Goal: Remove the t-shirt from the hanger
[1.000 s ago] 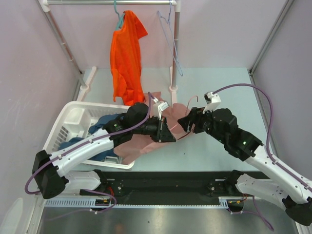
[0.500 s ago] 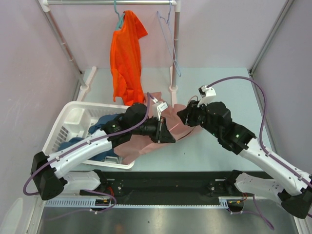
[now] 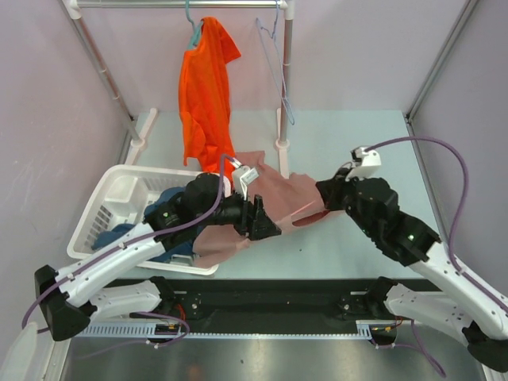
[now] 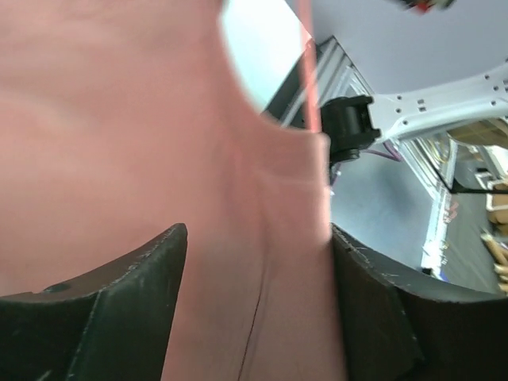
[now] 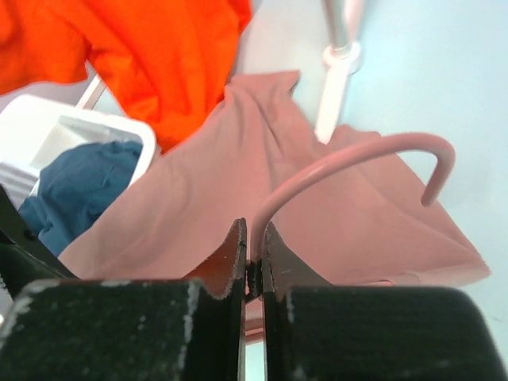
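Note:
A pink t-shirt [image 3: 279, 190] lies spread on the table, from the basket's corner toward the right arm. Its pink hanger [image 5: 359, 157] shows as a curved hook rising out of the cloth and a straight bar at the neck opening. My right gripper [image 5: 254, 238] is shut on the stem of that hook, at the shirt's right end [image 3: 327, 197]. My left gripper [image 3: 266, 226] is at the shirt's lower left, open. In the left wrist view pink fabric [image 4: 119, 119] fills the wide gap between its fingers [image 4: 258, 238], which stand apart from it.
An orange t-shirt [image 3: 205, 87] hangs from a teal hanger on the rail at the back. An empty wire hanger [image 3: 278, 71] hangs beside it. The rack's post foot [image 3: 282, 144] stands just behind the pink shirt. A white basket [image 3: 119, 190] with blue clothes [image 3: 171, 200] sits left.
My left gripper opened, let go of the pink fabric and drew back left. My right gripper closed on the hanger hook and pulled right, stretching the shirt out.

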You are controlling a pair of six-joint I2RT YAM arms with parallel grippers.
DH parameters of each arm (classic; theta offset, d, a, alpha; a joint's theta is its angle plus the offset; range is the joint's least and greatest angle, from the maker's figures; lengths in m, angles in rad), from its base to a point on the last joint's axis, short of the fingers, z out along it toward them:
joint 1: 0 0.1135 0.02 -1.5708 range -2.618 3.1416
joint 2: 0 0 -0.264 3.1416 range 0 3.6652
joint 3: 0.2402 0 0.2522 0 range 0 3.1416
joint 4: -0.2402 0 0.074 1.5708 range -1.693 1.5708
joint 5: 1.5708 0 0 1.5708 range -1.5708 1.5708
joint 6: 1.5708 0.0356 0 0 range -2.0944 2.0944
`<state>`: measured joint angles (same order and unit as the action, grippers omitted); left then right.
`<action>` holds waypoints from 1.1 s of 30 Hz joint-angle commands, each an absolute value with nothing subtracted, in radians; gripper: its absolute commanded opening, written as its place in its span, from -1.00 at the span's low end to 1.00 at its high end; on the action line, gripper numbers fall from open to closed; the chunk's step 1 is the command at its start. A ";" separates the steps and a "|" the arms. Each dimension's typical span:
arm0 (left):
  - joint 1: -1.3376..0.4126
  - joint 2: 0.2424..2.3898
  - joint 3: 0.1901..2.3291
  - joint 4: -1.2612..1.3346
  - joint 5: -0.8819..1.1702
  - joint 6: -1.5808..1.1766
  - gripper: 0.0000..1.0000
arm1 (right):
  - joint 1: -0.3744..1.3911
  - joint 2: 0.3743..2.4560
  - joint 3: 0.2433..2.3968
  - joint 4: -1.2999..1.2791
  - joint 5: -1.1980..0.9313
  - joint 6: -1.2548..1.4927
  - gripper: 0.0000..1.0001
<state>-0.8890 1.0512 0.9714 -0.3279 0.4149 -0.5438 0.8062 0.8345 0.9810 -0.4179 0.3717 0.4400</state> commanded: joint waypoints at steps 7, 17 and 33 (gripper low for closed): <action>-0.896 0.940 0.851 -0.324 0.437 -0.520 0.51 | 0.655 0.701 1.071 -0.560 0.486 0.523 -1.00; -0.894 0.873 0.926 -0.517 0.022 -0.520 -0.99 | 0.606 0.663 1.143 -0.669 0.543 0.583 -1.00; -0.894 0.701 0.862 -0.422 -0.171 -0.643 -0.99 | 0.600 0.586 1.140 -0.655 0.446 0.742 -1.00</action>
